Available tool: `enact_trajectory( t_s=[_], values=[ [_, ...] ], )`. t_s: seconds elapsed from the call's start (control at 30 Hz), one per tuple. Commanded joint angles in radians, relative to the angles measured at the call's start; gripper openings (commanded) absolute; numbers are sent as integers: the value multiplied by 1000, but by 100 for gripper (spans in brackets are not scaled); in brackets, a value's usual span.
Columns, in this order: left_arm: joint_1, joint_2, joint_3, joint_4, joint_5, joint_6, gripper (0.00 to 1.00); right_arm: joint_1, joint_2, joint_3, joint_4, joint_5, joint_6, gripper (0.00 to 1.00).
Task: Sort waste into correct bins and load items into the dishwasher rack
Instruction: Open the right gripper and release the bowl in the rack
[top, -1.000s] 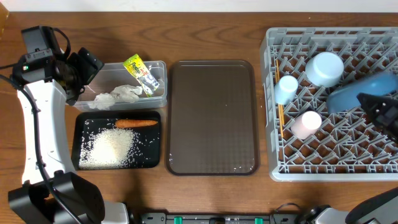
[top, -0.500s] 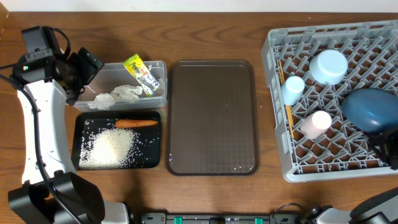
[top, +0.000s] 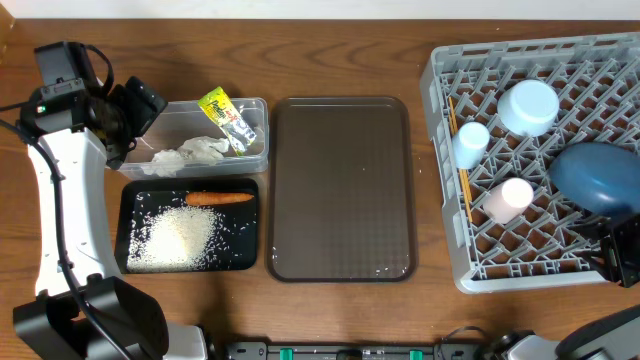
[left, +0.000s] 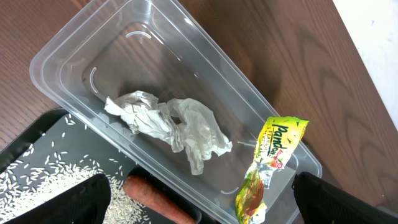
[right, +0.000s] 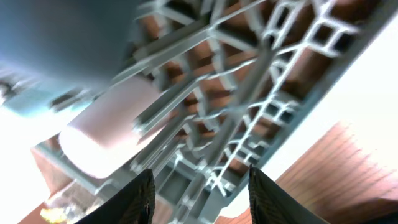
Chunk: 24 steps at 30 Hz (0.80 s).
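The clear tub (top: 255, 105) holds crumpled white paper (top: 190, 152) and the yellow-green wrapper (top: 228, 118). The black tray (top: 135, 195) holds rice (top: 178, 236) and the carrot (top: 218, 198). My left gripper (top: 135, 108) is open and empty over the tub's left end; its wrist view shows the paper (left: 168, 121), the wrapper (left: 267, 168) and the carrot (left: 155, 196) between the fingers (left: 202, 199). The grey rack (top: 440, 85) holds the white bowl (top: 528, 107), light blue cup (top: 470, 142), pink cup (top: 508, 198), blue plate (top: 598, 175) and chopsticks (top: 461, 180). My right gripper (top: 620, 252) is open and empty at the rack's front right.
The brown serving tray (top: 343, 188) lies between the bins and the rack. The rack sits skewed, its front edge near the table's front. In the right wrist view the open fingers (right: 202, 193) hang over the rack's lattice (right: 249, 93) by the pink cup (right: 106, 130).
My right gripper has let go of the blue plate, which now lies in the rack, and drawn back toward the front. The rack shifted and turned slightly. The left arm has not moved.
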Motion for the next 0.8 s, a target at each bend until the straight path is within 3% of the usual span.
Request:
enact_trajectory(
  t_s=[0.0,0.13,0.3,0.5,0.77],
  values=[
    [3,-18,-2,-3,-13,17,96,3,-90,44,-6,-123,-103,51],
    [3,-18,-2,-3,-13,17,96,45,-170,111,36,-139,-114,45],
    [3,-18,-2,-3,-13,17,96,130,-219,137,243,-61,-95,27],
    [3,-18,-2,-3,-13,17,96,205,-172,135,397,261,-16,24],
    [3,-18,-2,-3,-13,17,96,222,-1,135,469,285,-16,23]
  ],
)
